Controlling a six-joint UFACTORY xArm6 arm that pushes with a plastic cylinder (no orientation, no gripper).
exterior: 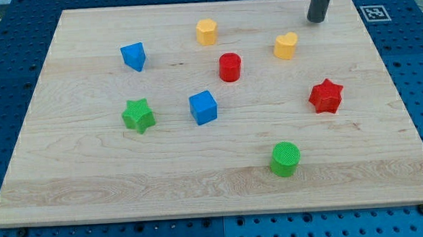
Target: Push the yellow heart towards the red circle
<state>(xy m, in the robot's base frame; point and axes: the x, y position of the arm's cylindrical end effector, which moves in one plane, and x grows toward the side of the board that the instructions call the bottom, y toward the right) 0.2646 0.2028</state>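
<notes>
Yellow heart [285, 46] sits just right of red circle [230, 67]. My tip [316, 20], bare, grasping nothing, is up-right of heart; should push w/ tip from heart's right side, leftward.

The rod's tip [316, 20] rests near the board's [84, 176] top right edge, up and right of the yellow heart [285, 46], apart from it. The red circle [230, 67] sits left of and slightly below the heart. A yellow hexagon [206, 32] lies above the circle. Elsewhere lie a blue wedge [133, 56], blue cube [204, 107], green star [139, 116], red star [326, 96] and green circle [285, 159].
</notes>
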